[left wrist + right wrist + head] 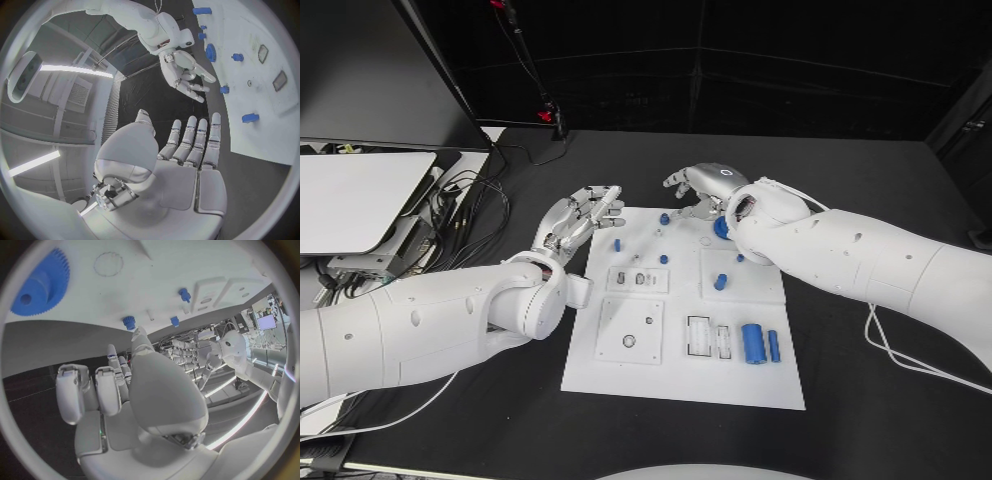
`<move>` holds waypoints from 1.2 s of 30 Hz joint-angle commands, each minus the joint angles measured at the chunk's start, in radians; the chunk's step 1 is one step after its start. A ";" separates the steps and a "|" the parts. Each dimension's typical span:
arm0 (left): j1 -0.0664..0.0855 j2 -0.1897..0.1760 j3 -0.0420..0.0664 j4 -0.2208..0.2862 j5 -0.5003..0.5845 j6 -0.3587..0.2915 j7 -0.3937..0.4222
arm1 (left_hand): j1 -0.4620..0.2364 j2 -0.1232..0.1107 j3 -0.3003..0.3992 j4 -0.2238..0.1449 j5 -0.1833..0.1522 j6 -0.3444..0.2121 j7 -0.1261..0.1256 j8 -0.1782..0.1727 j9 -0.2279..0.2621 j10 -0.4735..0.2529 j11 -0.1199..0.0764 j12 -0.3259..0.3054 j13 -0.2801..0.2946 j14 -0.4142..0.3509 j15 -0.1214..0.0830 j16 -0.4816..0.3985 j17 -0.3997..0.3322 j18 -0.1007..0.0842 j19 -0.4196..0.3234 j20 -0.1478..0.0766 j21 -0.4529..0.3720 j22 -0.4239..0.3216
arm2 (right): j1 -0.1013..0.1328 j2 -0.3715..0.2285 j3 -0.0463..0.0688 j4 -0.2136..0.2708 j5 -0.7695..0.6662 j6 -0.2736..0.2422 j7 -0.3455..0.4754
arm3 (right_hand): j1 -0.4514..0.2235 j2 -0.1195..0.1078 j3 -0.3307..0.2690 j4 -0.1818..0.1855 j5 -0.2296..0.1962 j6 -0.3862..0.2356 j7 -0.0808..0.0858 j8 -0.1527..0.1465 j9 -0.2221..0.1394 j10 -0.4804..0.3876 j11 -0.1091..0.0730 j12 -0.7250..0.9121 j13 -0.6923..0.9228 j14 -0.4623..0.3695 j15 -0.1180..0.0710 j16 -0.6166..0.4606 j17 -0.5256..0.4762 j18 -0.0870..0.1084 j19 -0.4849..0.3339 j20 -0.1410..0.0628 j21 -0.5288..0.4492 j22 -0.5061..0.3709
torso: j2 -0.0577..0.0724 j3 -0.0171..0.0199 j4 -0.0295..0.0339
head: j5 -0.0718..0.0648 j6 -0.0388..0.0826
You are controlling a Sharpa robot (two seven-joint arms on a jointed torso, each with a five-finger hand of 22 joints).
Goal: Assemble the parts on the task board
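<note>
Head view. Task board [678, 375] lies at table centre, long axis running from 12 to 6 o'clock. Left hand [580, 221] hovers at the board's upper left edge, fingers straight and spread, holding nothing. Right hand [705, 188] hovers just past the board's top edge, fingers loosely curled and apart, nothing in them. Blue gear [721, 228] lies on the board at 5 o'clock of the right hand, partly covered by the right wrist. Small blue pegs sit near the top of the board: one [617, 244] at 5 o'clock of the left hand, one [664, 217] between the two hands, one [665, 259] lower down. Blue cylinder [751, 343] and a thinner blue bar [773, 345] lie side by side at the board's lower right, well apart from both hands.

Left wrist view. Left hand [187, 150] open flat, fingers extended toward the board edge, palm bare. Right hand [186, 75] hangs above the dark table just off the board, fingers apart. Gear [210, 52] lies near the right hand's wrist. Nearest peg [250, 118] lies on the board beside the left fingertips, not touching.

Right wrist view. Right hand [125, 395] unloaded, fingers half bent over the dark table. Gear [39, 284] lies flat on the board beyond the fingertips, apart from them.
</note>
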 commanded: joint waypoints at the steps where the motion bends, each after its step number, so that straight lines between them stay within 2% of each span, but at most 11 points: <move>1: 0.002 -0.001 0.001 -0.004 -0.006 0.005 0.157 | 0.008 0.004 0.007 0.000 0.003 0.004 0.149 -0.006 0.000 -0.005 -0.001 -0.005 0.001 -0.003 0.006 -0.005 0.000 0.008 -0.004 0.000 0.006 -0.001 | 0.004 -0.049 0.001 0.059 0.241 -0.171 0.112 | -0.017 0.005 0.009 -0.001 0.004 0.089 0.014 0.024 0.012 0.014 -0.001 0.014 0.001 0.036 -0.011 -0.009 -0.019 0.024 0.015 -0.010 -0.010 0.099 | -0.001 -0.0018 -0.0045 | -0.011 0.009; 7: 0.001 0.000 0.001 -0.011 -0.006 0.006 0.158 | 0.008 0.004 0.007 0.000 0.003 0.004 0.149 -0.006 0.000 -0.005 -0.001 -0.005 0.001 -0.003 0.006 -0.005 0.000 0.008 -0.004 0.000 0.006 -0.001 | 0.021 -0.187 0.001 0.205 0.456 -0.206 0.176 | -0.035 0.012 0.010 -0.005 0.006 0.142 0.014 0.043 0.019 0.105 -0.031 0.084 0.018 0.012 -0.036 -0.042 -0.133 0.047 -0.043 -0.030 -0.056 -0.001 | -0.005 -0.0046 -0.0143 | -0.025 0.015; 10: 0.001 0.002 0.001 -0.016 -0.006 0.007 0.159 | 0.009 0.004 0.007 0.000 0.004 0.004 0.149 -0.006 0.000 -0.005 -0.001 -0.005 0.001 -0.003 0.006 -0.005 0.000 0.008 -0.004 0.000 0.006 -0.001 | 0.032 -0.251 0.001 0.270 0.499 -0.213 0.180 | -0.042 0.018 0.009 -0.004 0.009 0.180 0.013 0.058 0.026 0.167 -0.047 0.128 0.037 -0.003 -0.051 -0.065 -0.198 0.057 -0.072 -0.046 -0.081 -0.049 | -0.005 -0.0041 -0.0152 | -0.043 0.018; 13: 0.001 0.004 0.001 -0.021 -0.006 0.008 0.159 | 0.009 0.004 0.007 0.000 0.004 0.004 0.149 -0.006 0.000 -0.005 -0.001 -0.005 0.001 -0.003 0.006 -0.005 0.000 0.008 -0.004 0.000 0.006 -0.001 | 0.039 -0.311 0.001 0.325 0.520 -0.195 0.171 | -0.054 0.015 0.002 -0.002 0.008 0.175 0.001 0.046 0.022 0.197 -0.066 0.170 0.062 -0.032 -0.068 -0.107 -0.300 0.072 -0.119 -0.063 -0.125 -0.123 | -0.004 -0.0034 -0.0134 | -0.065 0.023; 16: 0.001 0.007 0.001 -0.025 -0.006 0.009 0.159 | 0.009 0.004 0.007 0.000 0.004 0.004 0.149 -0.006 0.000 -0.005 -0.001 -0.005 0.001 -0.003 0.006 -0.005 0.000 0.008 -0.004 0.000 0.006 -0.001 | 0.042 -0.354 0.000 0.361 0.530 -0.156 0.158 | -0.073 0.008 -0.010 -0.006 0.010 0.132 -0.019 0.017 0.012 0.201 -0.082 0.254 0.124 -0.114 -0.080 -0.200 -0.511 0.107 -0.240 -0.075 -0.237 -0.300 | -0.004 -0.0030 -0.0151 | -0.083 0.025; 19: 0.000 0.008 0.001 -0.028 -0.006 0.010 0.159 | 0.009 0.004 0.007 0.000 0.004 0.004 0.149 -0.006 0.000 -0.004 -0.001 -0.005 0.001 -0.003 0.006 -0.005 0.000 0.008 -0.004 0.000 0.006 -0.001 | 0.043 -0.376 0.000 0.378 0.534 -0.125 0.151 | -0.094 0.011 -0.019 -0.015 0.008 0.104 -0.040 -0.002 0.007 0.130 -0.087 0.449 0.281 -0.173 -0.086 -0.266 -0.616 0.126 -0.314 -0.091 -0.322 -0.394 | -0.003 -0.0015 -0.0154 | -0.092 0.028; 20: -0.001 0.008 0.001 -0.029 -0.006 0.010 0.159 | 0.009 0.004 0.007 0.000 0.004 0.004 0.149 -0.006 0.000 -0.004 -0.001 -0.005 0.001 -0.003 0.006 -0.005 0.000 0.008 -0.004 0.000 0.006 -0.001 | 0.043 -0.384 -0.001 0.383 0.535 -0.113 0.149 | -0.103 0.008 -0.024 -0.019 0.010 0.088 -0.055 -0.008 0.005 0.079 -0.092 0.579 0.385 -0.184 -0.087 -0.267 -0.603 0.131 -0.330 -0.093 -0.343 -0.410 | -0.003 -0.0010 -0.0181 | -0.094 0.028; 22: -0.002 0.008 0.001 -0.031 -0.006 0.011 0.159 | 0.009 0.004 0.007 0.000 0.004 0.004 0.149 -0.006 0.000 -0.004 -0.001 -0.005 0.001 -0.003 0.006 -0.005 0.000 0.008 -0.004 0.000 0.006 -0.001 | 0.044 -0.394 -0.001 0.390 0.537 -0.093 0.148 | -0.116 0.018 -0.026 -0.016 0.023 0.080 -0.053 -0.004 0.007 0.039 -0.114 0.844 0.629 -0.192 -0.085 -0.250 -0.553 0.135 -0.362 -0.096 -0.378 -0.446 | -0.004 -0.0010 -0.0188 | -0.101 0.027; 26: -0.005 0.006 0.001 -0.032 -0.006 0.012 0.159 | 0.009 0.004 0.007 0.000 0.004 0.004 0.149 -0.006 0.000 -0.004 -0.001 -0.005 0.001 -0.003 0.006 -0.005 0.000 0.008 -0.004 0.000 0.006 -0.001 | 0.044 -0.398 -0.002 0.385 0.539 -0.075 0.153 | -0.187 0.037 -0.042 -0.003 0.033 0.046 -0.069 0.018 0.008 0.279 -0.122 1.318 1.207 -0.129 -0.101 -0.119 -0.221 0.131 -0.390 -0.096 -0.394 -0.435 | -0.003 -0.0021 -0.0184 | -0.108 0.028; 31: -0.009 0.009 0.001 -0.034 -0.006 0.016 0.159 | 0.011 0.004 0.007 0.000 0.005 0.004 0.149 -0.006 0.000 -0.003 -0.002 -0.004 0.002 -0.003 0.005 -0.005 0.000 0.008 -0.004 0.000 0.007 -0.001 | 0.042 -0.382 -0.002 0.354 0.539 -0.068 0.160 | -0.237 0.038 -0.074 -0.009 0.122 0.035 -0.057 0.076 0.014 0.605 -0.106 1.457 1.493 0.077 -0.078 0.037 0.310 0.099 -0.350 -0.084 -0.268 -0.253 | -0.002 -0.0017 -0.0182 | -0.113 0.028; 36: -0.012 0.009 0.001 -0.035 -0.006 0.018 0.159 | 0.011 0.004 0.007 0.000 0.005 0.004 0.149 -0.006 0.000 -0.003 -0.002 -0.004 0.002 -0.003 0.005 -0.005 0.000 0.008 -0.004 0.000 0.007 -0.002 | 0.033 -0.357 -0.003 0.312 0.514 -0.048 0.136 | -0.220 0.041 -0.069 -0.015 0.117 0.035 -0.024 0.134 0.023 0.614 -0.086 1.458 1.499 0.107 -0.059 0.042 0.362 0.045 -0.122 -0.063 -0.069 0.038 | -0.002 -0.0029 -0.0153 | -0.122 0.028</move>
